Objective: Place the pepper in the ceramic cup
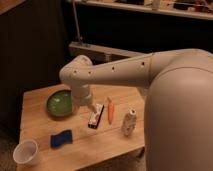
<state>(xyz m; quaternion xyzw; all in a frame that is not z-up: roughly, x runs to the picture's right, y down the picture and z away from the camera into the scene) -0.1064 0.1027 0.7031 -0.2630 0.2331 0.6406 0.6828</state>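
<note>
Orange pepper (110,111); white cup (26,150); green plate (60,103); blue sponge (61,138); black-white bar (95,116).

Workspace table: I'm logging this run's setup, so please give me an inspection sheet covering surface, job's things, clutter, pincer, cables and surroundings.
Surface: wooden table, light top.
Job's things: pepper lies flat mid-table beside the black-and-white bar; ceramic cup stands upright at the picture's lower-left corner of the table, well apart from the pepper.
Clutter: green plate, blue sponge, small whitish bottle.
Pincer: open, well above the table between green plate and bar, holding nothing.
Cables: nothing seen.
Surroundings: pale ledge behind the table, dark beyond.
</note>
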